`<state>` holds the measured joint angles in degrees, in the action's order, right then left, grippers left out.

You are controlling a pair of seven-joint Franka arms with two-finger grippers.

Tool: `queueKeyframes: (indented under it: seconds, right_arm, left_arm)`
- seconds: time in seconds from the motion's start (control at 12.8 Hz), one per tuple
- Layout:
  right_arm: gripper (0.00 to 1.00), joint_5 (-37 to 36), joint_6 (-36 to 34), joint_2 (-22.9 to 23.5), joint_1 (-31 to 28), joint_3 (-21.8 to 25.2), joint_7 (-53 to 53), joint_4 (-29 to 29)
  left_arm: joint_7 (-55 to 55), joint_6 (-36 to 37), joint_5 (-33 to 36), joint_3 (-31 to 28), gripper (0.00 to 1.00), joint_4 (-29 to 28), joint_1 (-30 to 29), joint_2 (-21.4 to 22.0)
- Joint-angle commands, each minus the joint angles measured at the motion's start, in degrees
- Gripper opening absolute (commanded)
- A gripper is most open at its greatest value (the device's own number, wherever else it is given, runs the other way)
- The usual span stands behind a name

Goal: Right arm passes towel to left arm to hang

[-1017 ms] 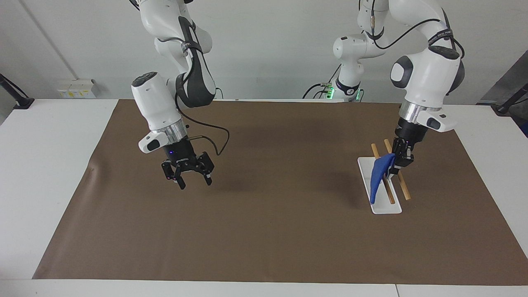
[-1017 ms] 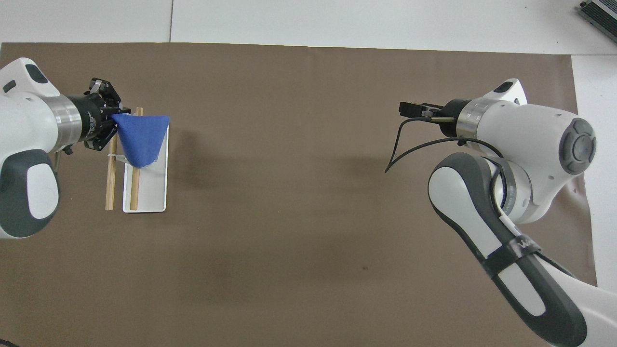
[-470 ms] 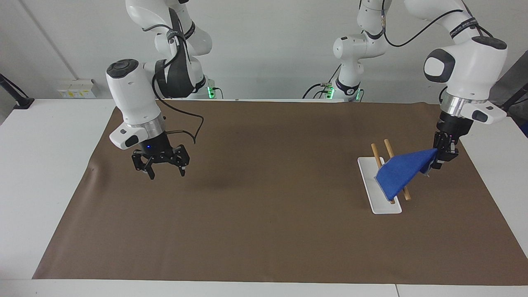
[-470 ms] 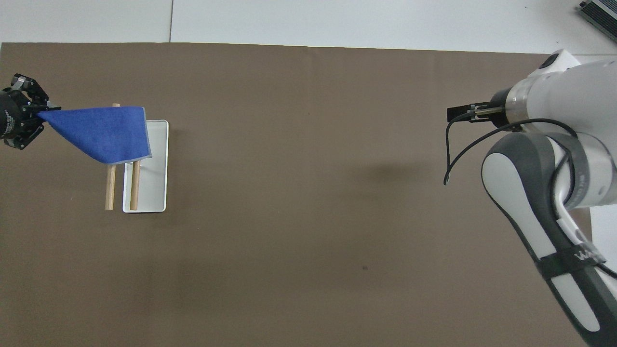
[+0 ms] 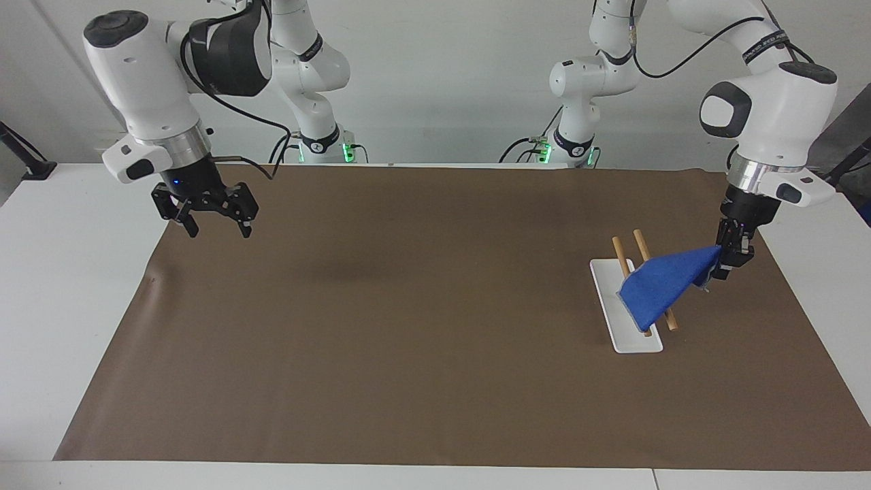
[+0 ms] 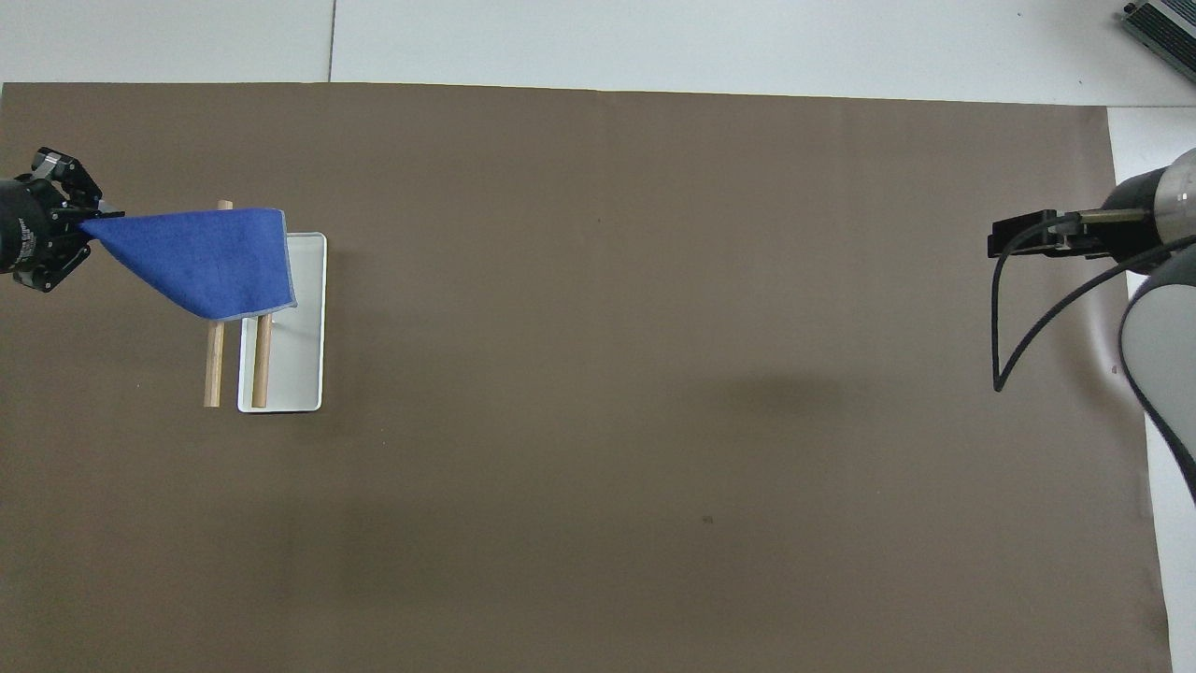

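The left gripper [image 5: 727,267] pinches one corner of the towel [image 5: 663,284], its two fingertips pressed together on the cloth. It is raised above the brown mat [image 5: 435,327], at the left arm's end of the table, just beside the wooden rods [image 5: 639,253]. The left arm [image 5: 765,116] comes down to it steeply from above.

The towel is bright blue with a pale stitched edge. From the held corner it stretches out and slopes down over the two rods, so that it lies across both of them. Its low edge hangs over the white base [image 5: 626,340] of the rack. In the overhead view the towel [image 6: 201,260] covers the half of the rods that is farther from the robots, while the nearer half of the rods [image 6: 215,365] is bare. The white base [image 6: 294,374] lies flat on the mat, and one rod is above it while the second rod is beside it, over the mat.

The right gripper [image 5: 216,228] hangs in the air with its jaws spread wide and nothing between them. It is over the corner of the mat at the right arm's end of the table, well apart from the rack. A small blue light shows on its wrist, and a black cable [image 6: 1014,318] loops down from the right arm [image 5: 146,82].
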<state>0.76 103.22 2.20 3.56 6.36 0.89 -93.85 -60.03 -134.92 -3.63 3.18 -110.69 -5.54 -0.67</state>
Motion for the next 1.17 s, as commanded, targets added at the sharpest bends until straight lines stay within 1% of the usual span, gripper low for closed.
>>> queueKeyframes:
  seconds: [0.0,0.16,0.31,0.55,0.7,0.86,1.1]
  right_arm:
    - [1.00,-1.1,-5.3,-3.1,-1.1,-0.4,-1.5,0.0]
    - [1.00,-1.1,-6.9,-4.0,-1.1,-0.5,-4.0,-0.7]
    - [1.00,-0.5,-6.5,-4.2,-1.4,-0.2,-4.7,-1.2]
    - [1.00,-0.2,-7.0,-4.8,-1.5,-0.3,-4.9,-1.9]
    - [1.00,-0.2,-7.4,-4.8,-1.5,-0.2,-4.6,-1.9]
    - [1.00,-0.2,-7.1,-4.8,-1.5,-0.3,-4.6,-2.0]
    - [1.00,-0.2,-7.3,-5.2,-1.2,-0.3,-4.6,-2.6]
  left_arm:
    - [-0.1,0.4,0.9,-0.1,0.00,-1.4,0.2,0.4]
    - [0.2,-1.4,0.9,-0.1,0.00,-2.7,0.4,0.6]
    - [0.6,-4.3,1.0,-0.1,0.00,-2.7,0.4,0.1]
    - [0.7,-10.3,0.9,-0.1,0.00,-4.3,0.4,-1.9]
    - [0.8,-13.4,0.9,-0.1,0.00,-4.5,0.3,-4.2]
    - [1.0,-17.7,0.9,-0.1,0.00,-6.1,-1.2,-4.5]
    - [0.9,-18.0,0.9,-0.1,0.00,-7.3,-1.5,-4.4]
